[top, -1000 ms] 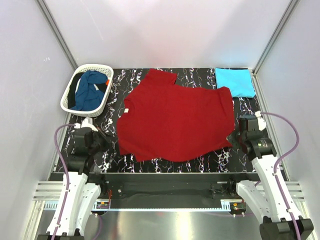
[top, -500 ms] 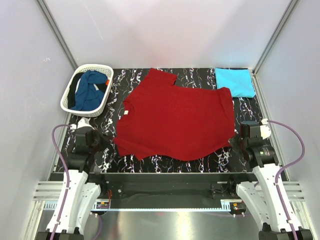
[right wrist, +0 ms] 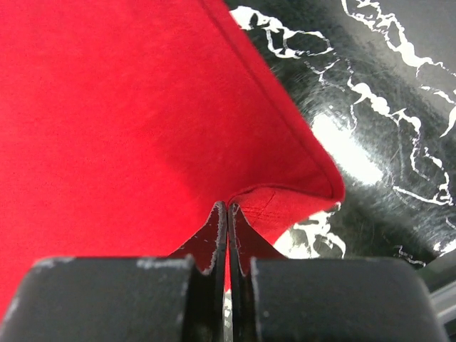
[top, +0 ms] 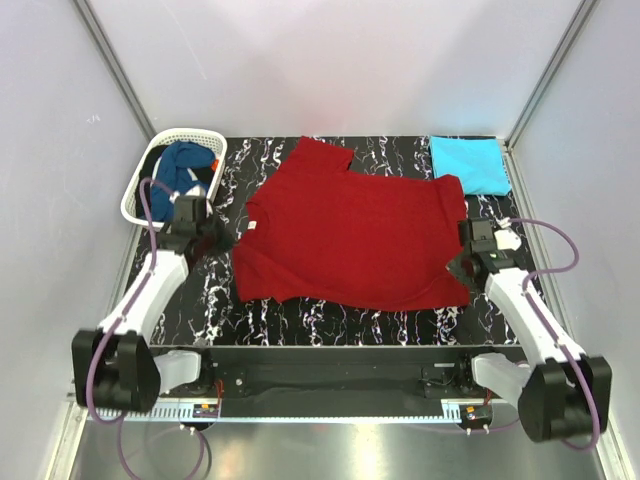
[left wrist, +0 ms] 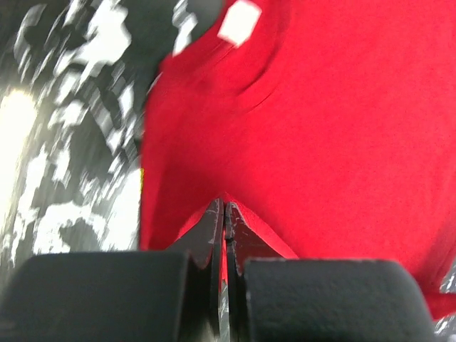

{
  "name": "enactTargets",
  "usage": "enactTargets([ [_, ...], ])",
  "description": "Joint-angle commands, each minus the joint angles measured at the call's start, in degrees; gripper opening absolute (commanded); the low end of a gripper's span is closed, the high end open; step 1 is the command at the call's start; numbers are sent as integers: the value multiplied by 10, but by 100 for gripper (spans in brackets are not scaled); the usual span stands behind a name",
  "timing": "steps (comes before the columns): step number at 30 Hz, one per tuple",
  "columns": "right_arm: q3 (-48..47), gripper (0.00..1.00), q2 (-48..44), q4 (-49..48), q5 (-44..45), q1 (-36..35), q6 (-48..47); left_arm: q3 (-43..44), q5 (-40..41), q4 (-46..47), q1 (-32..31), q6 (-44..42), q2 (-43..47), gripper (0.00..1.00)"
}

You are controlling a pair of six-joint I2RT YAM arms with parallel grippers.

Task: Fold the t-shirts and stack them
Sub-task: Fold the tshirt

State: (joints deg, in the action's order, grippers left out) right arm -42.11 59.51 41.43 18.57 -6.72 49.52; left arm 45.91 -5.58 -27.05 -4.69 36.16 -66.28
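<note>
The deep red t-shirt point(top: 350, 235) lies spread across the middle of the black marbled table point(top: 330, 322). My left gripper point(top: 218, 242) is shut on its left edge; the left wrist view shows the jaws point(left wrist: 224, 211) pinching red cloth point(left wrist: 320, 128). My right gripper point(top: 456, 268) is shut on its near right corner; the right wrist view shows the jaws point(right wrist: 227, 208) pinching the folded hem corner point(right wrist: 285, 203). The bright turquoise t-shirt point(top: 470, 164) lies folded at the back right. The dark blue t-shirt point(top: 183, 172) lies crumpled in the basket.
The white lattice basket point(top: 133, 201) stands at the back left, just behind my left arm. White enclosure walls stand on all sides. Bare table shows along the near edge and beside the red shirt's right side point(right wrist: 370, 107).
Both arms have reached away from their bases over the table, each gripping the red shirt. The shirt's near edge has moved away from the table's front edge; its near left corner has shifted inward.
</note>
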Motion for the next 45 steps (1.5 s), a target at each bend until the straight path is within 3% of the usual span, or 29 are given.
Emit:
enactTargets([
  [1, -20, 0, 29, -34, 48, 2, 9, 73, 7, 37, -8, -58, -63, 0],
  [6, -22, 0, 52, -57, 94, 20, -19, 140, 39, 29, -8, -77, -146, 0],
  [9, -27, 0, 68, -68, 89, 29, -35, 173, 8, 38, -17, -85, -180, 0],
  [19, -23, 0, 103, -106, 90, 56, -61, 298, 40, 32, -45, -101, -301, 0],
  [25, -24, 0, 115, -126, 75, 64, -65, 368, 52, 31, -47, -151, -352, 0],
  [38, -46, 0, 166, -173, 45, 80, -103, 397, 22, 33, -52, -181, -426, 0],
  [45, -48, 0, 184, -174, 56, 97, -123, 419, 52, 33, -52, -174, -448, 0],
])
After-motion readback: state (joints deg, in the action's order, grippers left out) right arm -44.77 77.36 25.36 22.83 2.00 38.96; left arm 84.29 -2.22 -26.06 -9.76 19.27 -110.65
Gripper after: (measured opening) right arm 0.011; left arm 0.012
